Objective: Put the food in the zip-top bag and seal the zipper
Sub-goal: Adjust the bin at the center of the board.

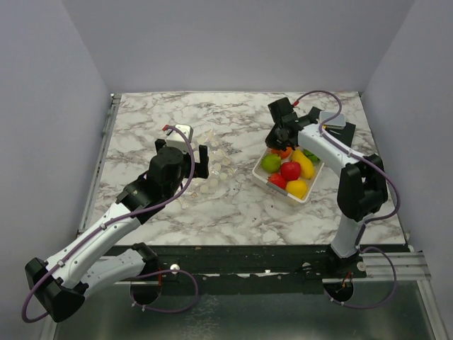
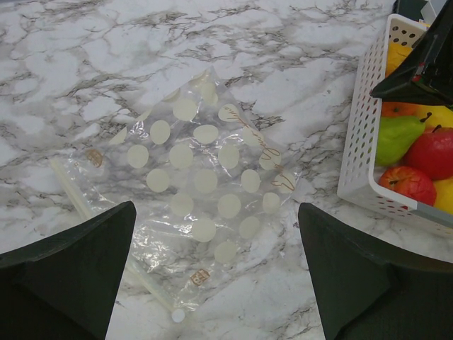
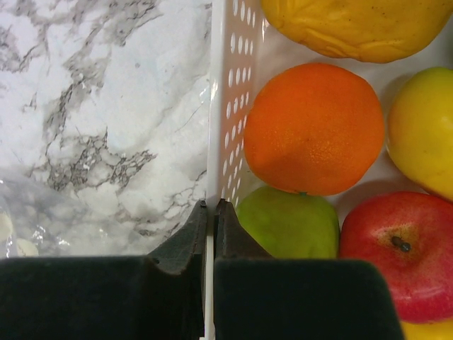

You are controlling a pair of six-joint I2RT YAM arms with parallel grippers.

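Two-arm scene, basket corner pinched. The right gripper, fingers pressed together, pinches the side wall of the white slotted plastic basket; the rim shows as a thin strip between its fingers below the pinch. The glossy toy fruits, orange, green, red and yellow, lie inside the basket, several cut off at the frame edges. The left gripper, fingers spread wide, hangs over the clear crinkled zip-top bag with pale dots, which lies flat near the basket. The pale zipper strip is partly hidden behind one finger; whether it is sealed cannot be told. Surface: marble-patterned tabletop; plain grey walls on three sides.
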